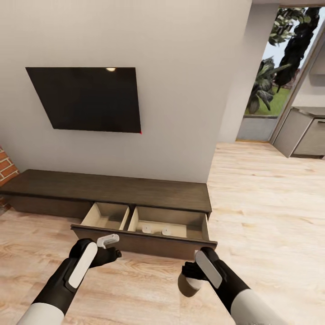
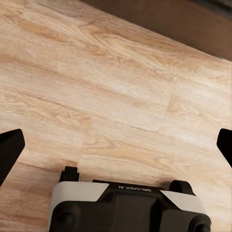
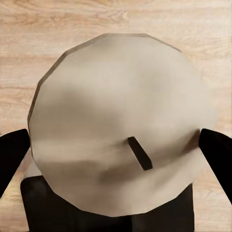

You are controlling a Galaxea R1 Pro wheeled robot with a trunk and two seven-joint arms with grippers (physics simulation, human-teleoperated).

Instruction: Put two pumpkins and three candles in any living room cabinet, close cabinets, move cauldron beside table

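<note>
The long low dark cabinet [image 1: 113, 189] stands against the wall with one wide drawer [image 1: 144, 239] pulled out. Its pale interior is split in two. Two small pale candles [image 1: 145, 229] [image 1: 166, 231] sit in the right compartment, and the left compartment holds nothing. My right gripper [image 1: 189, 276] [image 3: 116, 154] hangs over the floor just in front of the drawer's right end, shut on a beige candle [image 1: 188, 287] [image 3: 121, 96] whose wick shows on top. My left gripper [image 1: 113, 255] [image 2: 116, 145] is open over bare floor before the drawer's left end. Pumpkins and cauldron are out of view.
A black TV [image 1: 85, 98] hangs on the wall above the cabinet. A brick edge [image 1: 5, 167] stands at far left. Wooden floor [image 1: 266, 203] runs right toward grey kitchen cupboards [image 1: 302, 135] and a glass opening onto plants [image 1: 271, 76].
</note>
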